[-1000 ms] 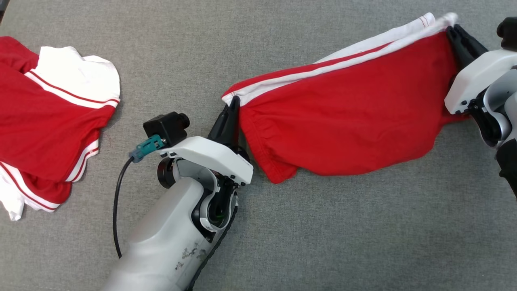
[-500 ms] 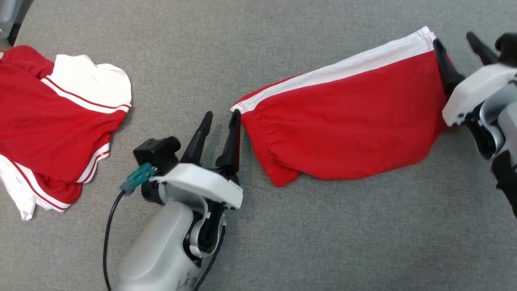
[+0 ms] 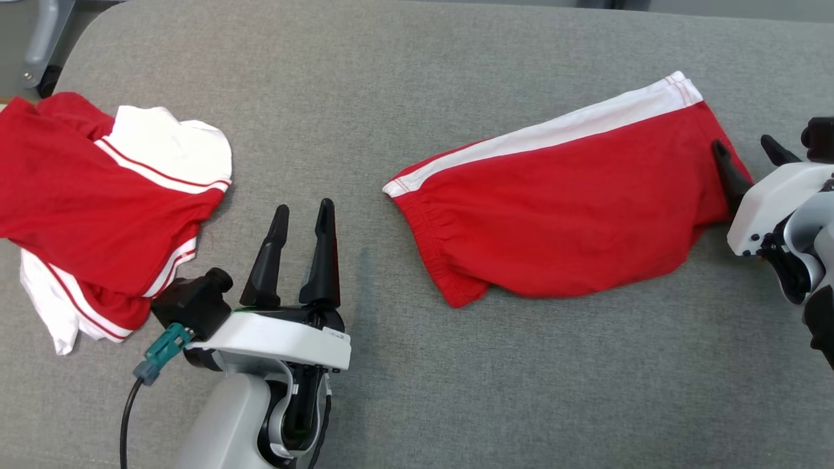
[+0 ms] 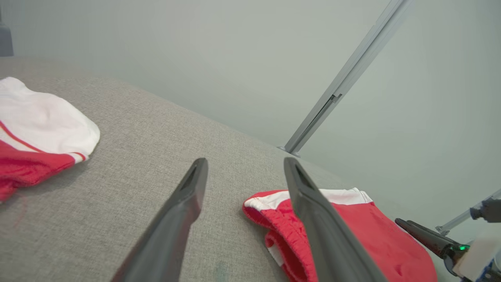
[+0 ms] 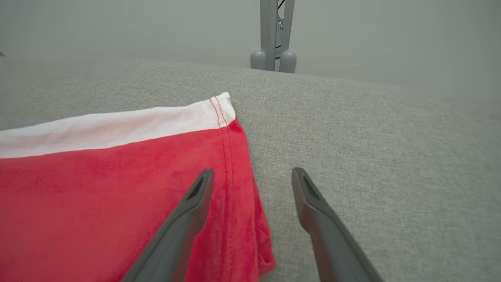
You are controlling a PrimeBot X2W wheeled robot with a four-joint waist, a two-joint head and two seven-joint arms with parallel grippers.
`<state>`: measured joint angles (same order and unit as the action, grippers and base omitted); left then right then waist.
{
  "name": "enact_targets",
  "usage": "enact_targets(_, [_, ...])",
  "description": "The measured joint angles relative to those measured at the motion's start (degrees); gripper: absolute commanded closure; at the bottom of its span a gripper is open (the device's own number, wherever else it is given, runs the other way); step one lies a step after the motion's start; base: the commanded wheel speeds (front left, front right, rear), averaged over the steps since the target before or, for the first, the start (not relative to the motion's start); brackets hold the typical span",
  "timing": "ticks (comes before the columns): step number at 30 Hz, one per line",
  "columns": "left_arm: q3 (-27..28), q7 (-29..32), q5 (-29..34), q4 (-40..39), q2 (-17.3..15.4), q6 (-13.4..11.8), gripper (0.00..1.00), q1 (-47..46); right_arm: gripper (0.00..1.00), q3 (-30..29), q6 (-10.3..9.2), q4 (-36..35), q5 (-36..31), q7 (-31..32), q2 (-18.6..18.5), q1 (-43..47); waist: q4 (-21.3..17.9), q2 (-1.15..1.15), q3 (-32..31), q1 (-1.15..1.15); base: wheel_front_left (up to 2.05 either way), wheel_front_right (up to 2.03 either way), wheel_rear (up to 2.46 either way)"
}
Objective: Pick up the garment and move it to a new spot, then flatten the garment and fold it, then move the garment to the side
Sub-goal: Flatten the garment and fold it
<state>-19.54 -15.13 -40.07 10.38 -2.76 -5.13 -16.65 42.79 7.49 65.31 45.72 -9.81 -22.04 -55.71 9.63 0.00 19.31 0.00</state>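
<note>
Red shorts point(image 3: 567, 221) look like soft matt jersey cloth, with a smoother white side band. The table top point(image 3: 417, 78) is coarse grey woven fabric. On the left gripper point(image 3: 303, 207), the fingers point(image 3: 320, 260) are matt dark plastic.

Two red-and-white garments point(image 3: 567, 202) point(image 3: 98, 208) — and two pairs of dark fingers point(image 3: 321, 257) point(image 3: 728, 172).

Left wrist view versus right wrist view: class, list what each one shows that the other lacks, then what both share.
Left wrist, not right wrist: the open left gripper, a crumpled red-and-white garment, a slanted metal rail. Right wrist, not left wrist: an upright grey post and a stitched white hem corner. Both: the red shorts, the grey cloth surface and the open right gripper.
</note>
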Motion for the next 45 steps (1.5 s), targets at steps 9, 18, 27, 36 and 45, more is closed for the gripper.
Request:
enact_targets(9, [1.07,0.00,1.19,-2.10,-0.02,0.00,0.00,1.21,0.00,-0.01,-0.01,5.38,1.59,7.69,1.34,-2.20,2.34,0.00,0.92,0.00,0.00,0.00,0.00])
enact_targets(18, [1.44,0.00,0.87,-2.19,-0.01,-0.09,0.00,1.59,1.00,1.47,0.00,4.32,3.28,15.27,1.36,-2.88,2.62,0.00,0.34,0.00,0.00,0.00,0.00])
enact_targets(27, [2.21,0.00,1.27,-2.29,-0.02,-0.22,0.00,2.10,1.00,2.24,0.01,2.27,4.20,14.50,0.48,-2.62,1.12,0.00,-0.81,0.00,0.00,0.00,0.00])
enact_targets(36, [2.48,0.00,1.54,-2.77,0.00,0.08,0.00,3.34,1.00,2.15,0.01,-3.14,7.90,13.71,-4.63,1.24,-2.26,0.00,-3.57,0.00,0.00,0.00,0.00])
enact_targets(45, [3.00,0.00,2.15,-2.67,0.00,0.25,0.00,3.65,1.00,0.66,0.00,-5.46,11.79,12.22,-7.68,6.37,-5.39,0.00,-5.90,0.00,0.00,0.00,0.00])
